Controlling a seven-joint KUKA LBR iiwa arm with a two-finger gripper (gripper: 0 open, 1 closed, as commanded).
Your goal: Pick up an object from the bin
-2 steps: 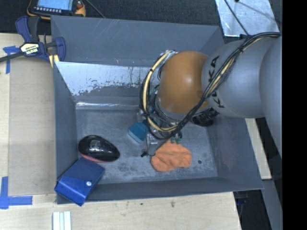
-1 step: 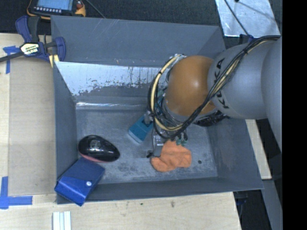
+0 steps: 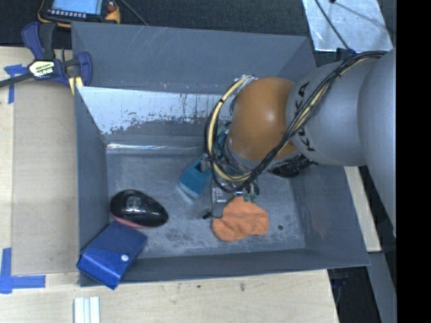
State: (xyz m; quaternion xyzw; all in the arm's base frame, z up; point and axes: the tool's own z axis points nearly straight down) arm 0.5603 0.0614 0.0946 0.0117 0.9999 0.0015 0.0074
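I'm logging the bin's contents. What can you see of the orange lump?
The orange lump looks soft and matte, rounded with an uneven outline. It lies flat on the bin floor, right of centre, near the front wall. The gripper stands at its upper left edge, perhaps touching it; nothing else touches it.

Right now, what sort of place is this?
Probably a robot grasping test bench: a KUKA arm over a grey metal bin holding a black computer mouse and an orange lump.

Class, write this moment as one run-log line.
gripper: low in bin, beside orange lump | nearby: small blue thing | apart: black mouse, blue box
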